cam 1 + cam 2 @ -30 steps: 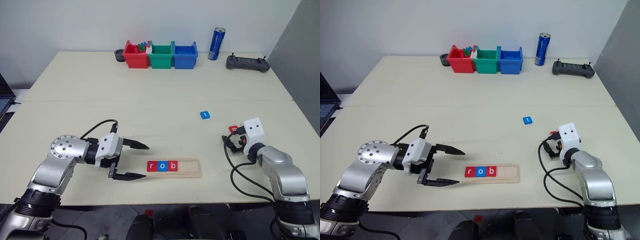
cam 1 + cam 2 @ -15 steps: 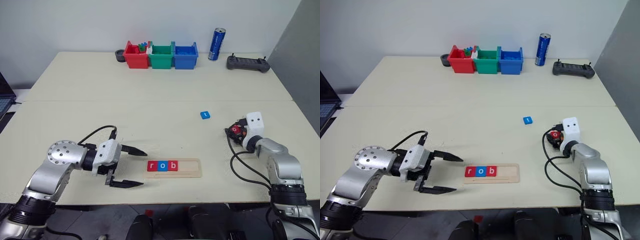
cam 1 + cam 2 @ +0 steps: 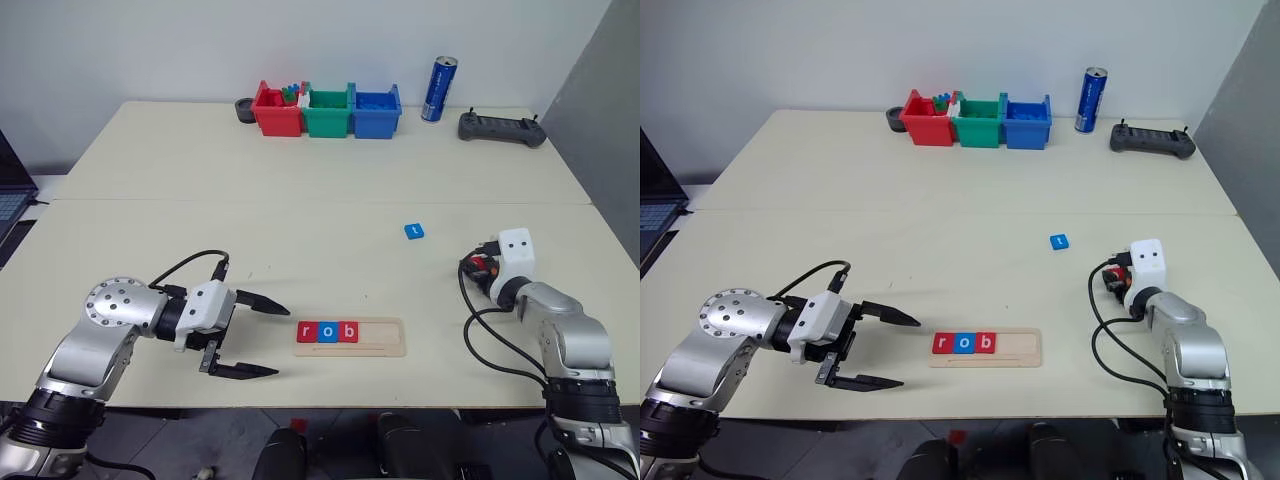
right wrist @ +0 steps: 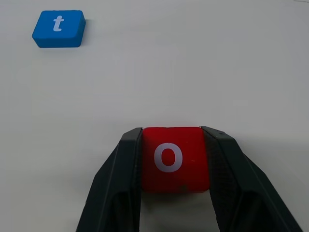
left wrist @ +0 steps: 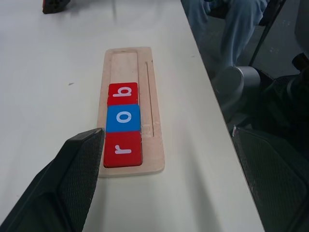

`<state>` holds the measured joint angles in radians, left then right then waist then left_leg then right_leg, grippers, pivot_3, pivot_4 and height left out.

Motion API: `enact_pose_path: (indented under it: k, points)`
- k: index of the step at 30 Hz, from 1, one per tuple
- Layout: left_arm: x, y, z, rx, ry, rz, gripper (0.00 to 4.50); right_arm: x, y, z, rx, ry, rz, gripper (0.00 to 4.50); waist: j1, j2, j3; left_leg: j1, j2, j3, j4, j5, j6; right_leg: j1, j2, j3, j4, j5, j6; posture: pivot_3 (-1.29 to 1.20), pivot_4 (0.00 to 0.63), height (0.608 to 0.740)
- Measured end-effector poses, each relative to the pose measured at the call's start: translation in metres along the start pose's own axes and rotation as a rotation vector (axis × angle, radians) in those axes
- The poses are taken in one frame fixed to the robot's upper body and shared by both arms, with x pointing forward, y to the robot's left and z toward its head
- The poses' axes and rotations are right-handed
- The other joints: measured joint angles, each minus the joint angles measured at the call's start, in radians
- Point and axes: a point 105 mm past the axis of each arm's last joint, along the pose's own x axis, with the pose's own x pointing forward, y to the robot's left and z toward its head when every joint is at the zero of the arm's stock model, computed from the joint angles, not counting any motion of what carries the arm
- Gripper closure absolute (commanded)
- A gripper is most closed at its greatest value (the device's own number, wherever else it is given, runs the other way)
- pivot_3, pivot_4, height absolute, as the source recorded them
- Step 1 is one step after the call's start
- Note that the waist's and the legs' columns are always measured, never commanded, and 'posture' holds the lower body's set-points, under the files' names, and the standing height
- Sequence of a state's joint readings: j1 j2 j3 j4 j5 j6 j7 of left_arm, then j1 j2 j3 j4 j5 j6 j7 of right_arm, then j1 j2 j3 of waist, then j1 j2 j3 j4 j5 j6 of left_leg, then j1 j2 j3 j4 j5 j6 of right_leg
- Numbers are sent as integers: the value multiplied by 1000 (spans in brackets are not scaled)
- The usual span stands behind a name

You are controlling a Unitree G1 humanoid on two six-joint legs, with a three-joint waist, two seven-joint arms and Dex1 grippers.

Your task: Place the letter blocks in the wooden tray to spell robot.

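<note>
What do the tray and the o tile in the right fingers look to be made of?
Wooden tray: pale unfinished-looking wood, with faint grain and a matte surface. Red o tile: probably plastic or painted wood; the even colour, rounded edges and slight sheen leave it open. The right gripper has it between textured black fingers, likely rubbery.

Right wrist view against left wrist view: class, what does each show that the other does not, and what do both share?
The right wrist view shows the right hand shut on a red o block, and a blue t block lying loose. The left wrist view shows the wooden tray holding r, o, b, beside a finger of the open left hand. Both share the pale table.
</note>
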<state>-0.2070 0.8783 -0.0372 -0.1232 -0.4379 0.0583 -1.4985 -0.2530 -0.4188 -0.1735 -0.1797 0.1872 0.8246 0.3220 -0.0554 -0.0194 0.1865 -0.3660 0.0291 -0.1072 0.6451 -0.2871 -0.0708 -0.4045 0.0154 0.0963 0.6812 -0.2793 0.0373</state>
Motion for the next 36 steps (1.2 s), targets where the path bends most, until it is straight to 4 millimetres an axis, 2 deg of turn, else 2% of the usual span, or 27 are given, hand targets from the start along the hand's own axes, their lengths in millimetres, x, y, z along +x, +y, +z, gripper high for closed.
enact_pose_path:
  k: [2,5,9,18,25,34,36]
  points:
    - [0,1,0,-2,-3,4,0,-9,6,-5,-10,9,12,3048,-1,0,0,0,0,0,0,0,0,0,0,0,0,0,0,0,150,740]
    - [-1,4,-1,-9,-1,31,0,-25,26,-15,-5,23,46,3048,-2,0,0,0,0,0,0,0,0,0,0,0,0,0,0,0,150,740]
    - [-2,9,-2,-45,0,64,0,-35,45,-21,11,27,73,3048,-6,0,0,1,0,0,0,0,0,0,0,1,0,-2,3,0,150,740]
    - [-1,9,-5,-101,-13,99,0,-40,49,-22,27,30,53,3048,-7,0,0,1,1,0,0,0,0,0,0,1,0,-3,5,0,150,740]
    - [-1,3,-11,-115,-14,95,0,-59,69,-30,37,62,116,3048,-5,0,0,0,1,0,0,0,0,0,0,0,0,-3,4,0,150,740]
    - [-1,4,-10,-96,-13,94,0,-66,82,-34,101,67,80,3048,-5,0,0,0,1,0,0,0,0,0,0,0,0,-3,5,0,150,740]
    - [0,4,-9,-92,-13,94,0,-65,83,-33,123,56,68,2319,-5,0,0,1,1,0,0,0,0,0,0,1,0,-3,5,0,150,740]
